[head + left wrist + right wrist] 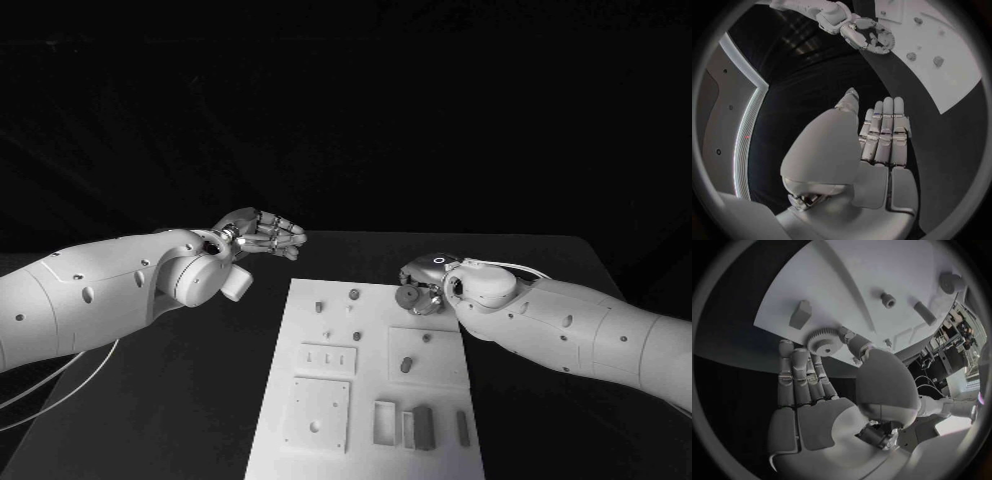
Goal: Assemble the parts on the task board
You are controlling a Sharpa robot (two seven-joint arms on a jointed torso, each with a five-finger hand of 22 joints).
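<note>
Right wrist view reveals gear [822, 340] teeth.

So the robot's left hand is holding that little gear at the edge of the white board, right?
Not quite: the right hand holds the gear at the edge of the task board, as the right wrist view shows. The left hand holds nothing, its fingers straight.

White rounded arm shells with small dark screw holes, silver segmented-finger left hand [263, 234], right hand [428, 281], thin pale cables

Dim, dark surround — wrist views bend straight edges.
</note>
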